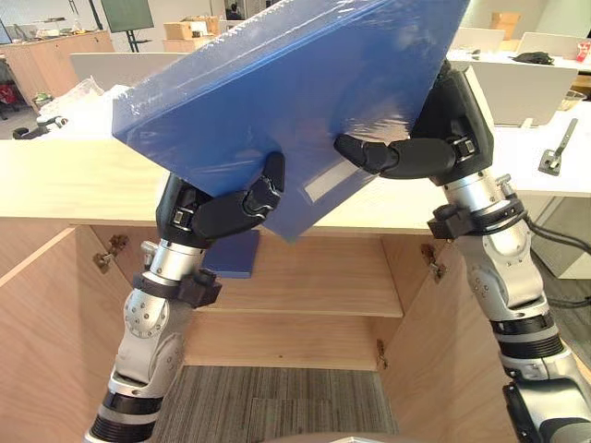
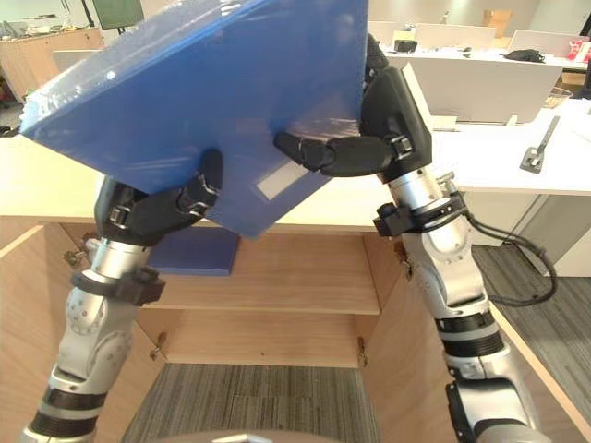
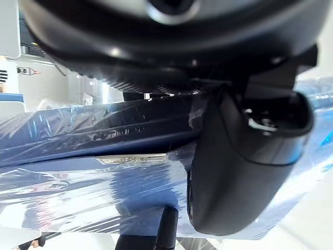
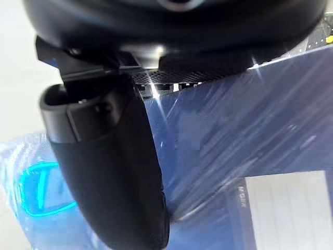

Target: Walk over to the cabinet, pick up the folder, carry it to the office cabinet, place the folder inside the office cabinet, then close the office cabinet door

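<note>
The left robot hand and right robot hand grip a tilted blue folder above the open cabinet.

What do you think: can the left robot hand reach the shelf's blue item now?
Probably not: the left robot hand grips the folder, shared with the right robot hand, above the blue item.

You will find no text, number or sign here that can be read with certainty. The blue folder carries a pale label strip near its lower corner, and this strip looks blank under the clear wrap. In the right wrist view a few small letters stand just beside the strip, but they are too blurred to read.
</note>
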